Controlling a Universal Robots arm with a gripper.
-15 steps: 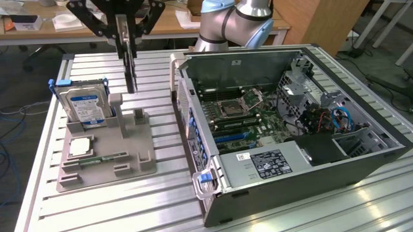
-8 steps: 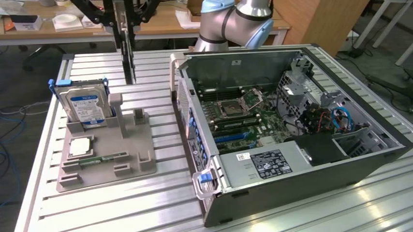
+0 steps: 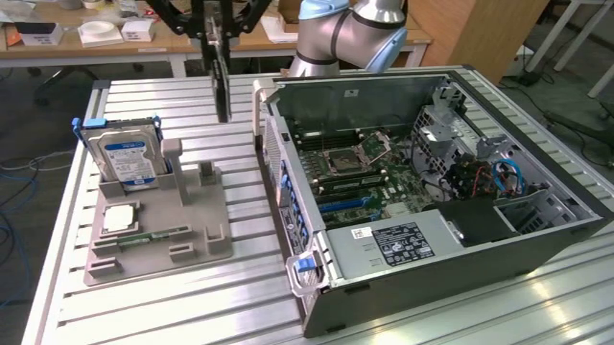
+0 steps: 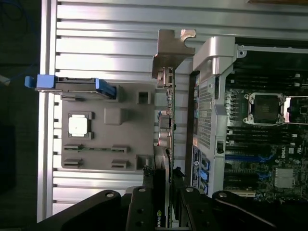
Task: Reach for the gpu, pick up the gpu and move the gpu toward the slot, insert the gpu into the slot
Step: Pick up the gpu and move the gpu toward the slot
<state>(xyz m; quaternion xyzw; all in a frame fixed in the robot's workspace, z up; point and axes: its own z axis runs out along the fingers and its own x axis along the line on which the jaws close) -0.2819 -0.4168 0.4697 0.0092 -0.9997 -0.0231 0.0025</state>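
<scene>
A slatted metal table [image 3: 144, 302] fills the foreground, pale light glancing off its slats; behind it stands a wooden desk [image 3: 57, 52] bearing white boxes [image 3: 137, 30]; a wooden cabinet [image 3: 479, 32] rises at the exterior view's right; the floor [image 3: 39, 100] is dark grey, with loose cables [image 3: 14, 169] at the exterior view's left.

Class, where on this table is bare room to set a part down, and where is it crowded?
Free: table slats nearer the camera than the grey holder. Crowded: the strip between holder and computer case, where the gpu hangs.
</scene>
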